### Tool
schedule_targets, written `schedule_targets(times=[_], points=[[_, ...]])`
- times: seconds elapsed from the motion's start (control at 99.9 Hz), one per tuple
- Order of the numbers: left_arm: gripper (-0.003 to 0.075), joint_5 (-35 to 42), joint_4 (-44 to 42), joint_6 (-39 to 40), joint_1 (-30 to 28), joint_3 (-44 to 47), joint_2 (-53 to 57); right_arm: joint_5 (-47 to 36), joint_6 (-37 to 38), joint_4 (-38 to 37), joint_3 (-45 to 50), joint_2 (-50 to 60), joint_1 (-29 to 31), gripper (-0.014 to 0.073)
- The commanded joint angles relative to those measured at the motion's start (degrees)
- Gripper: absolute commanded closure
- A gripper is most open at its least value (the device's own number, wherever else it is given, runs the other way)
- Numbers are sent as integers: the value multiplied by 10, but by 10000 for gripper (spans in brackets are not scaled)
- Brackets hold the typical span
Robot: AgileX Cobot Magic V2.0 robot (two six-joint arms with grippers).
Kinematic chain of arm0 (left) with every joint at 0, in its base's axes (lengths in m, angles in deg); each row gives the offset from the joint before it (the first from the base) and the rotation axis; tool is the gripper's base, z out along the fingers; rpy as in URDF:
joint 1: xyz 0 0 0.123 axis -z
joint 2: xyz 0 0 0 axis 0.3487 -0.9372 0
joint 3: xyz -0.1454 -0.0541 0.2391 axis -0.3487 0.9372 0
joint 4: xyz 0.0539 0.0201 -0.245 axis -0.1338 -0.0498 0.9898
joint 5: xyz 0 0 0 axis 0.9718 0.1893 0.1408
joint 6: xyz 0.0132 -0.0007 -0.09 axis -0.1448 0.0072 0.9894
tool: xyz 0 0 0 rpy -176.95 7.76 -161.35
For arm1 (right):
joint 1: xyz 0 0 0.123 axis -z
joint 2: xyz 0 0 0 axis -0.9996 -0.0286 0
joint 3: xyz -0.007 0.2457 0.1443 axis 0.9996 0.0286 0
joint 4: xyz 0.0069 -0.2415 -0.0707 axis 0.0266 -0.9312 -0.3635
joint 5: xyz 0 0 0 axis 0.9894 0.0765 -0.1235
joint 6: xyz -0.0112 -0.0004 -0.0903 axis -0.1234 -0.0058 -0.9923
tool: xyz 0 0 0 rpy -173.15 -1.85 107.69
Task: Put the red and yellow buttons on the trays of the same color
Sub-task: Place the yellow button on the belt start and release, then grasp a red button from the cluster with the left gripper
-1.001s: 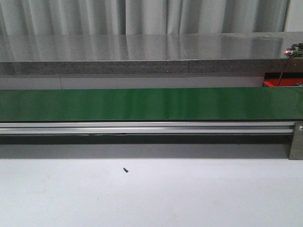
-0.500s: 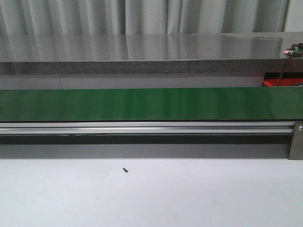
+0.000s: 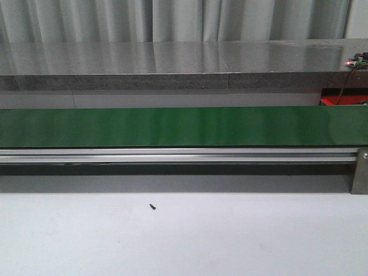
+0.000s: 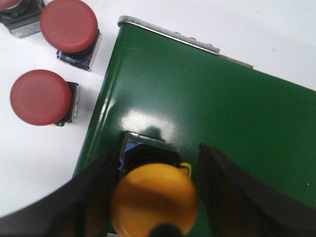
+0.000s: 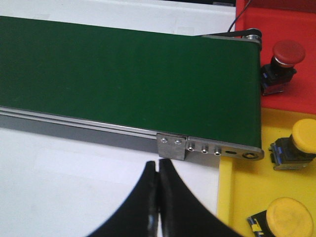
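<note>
In the left wrist view a yellow button (image 4: 154, 197) stands on the green conveyor belt (image 4: 222, 113) near its end. My left gripper (image 4: 158, 153) is open, one finger on each side of the button, with a green gap showing at one finger. Three red buttons (image 4: 69, 24) (image 4: 34, 97) (image 4: 10, 4) stand on the white table beside the belt. My right gripper (image 5: 158, 165) is shut and empty over the white table by the belt's other end. There a red button (image 5: 289, 52) sits on the red tray (image 5: 296, 15) and two yellow buttons (image 5: 303, 136) (image 5: 289, 217) on the yellow tray (image 5: 242, 197).
The front view shows the long green belt (image 3: 184, 126) on its aluminium rail (image 3: 172, 155), a grey counter (image 3: 172, 63) behind it, and a small black screw (image 3: 152, 206) on the white table. No gripper or button shows there.
</note>
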Motion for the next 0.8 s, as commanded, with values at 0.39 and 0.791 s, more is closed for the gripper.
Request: schedule_targets(times=[0.39,0.791], points=[[165,66,56,1,-35,-17,81,-34,-3,5,-15,4,0,654],[165,74,20,22,-73,-22,-3,-34,-3,5,-15,4,0,654]])
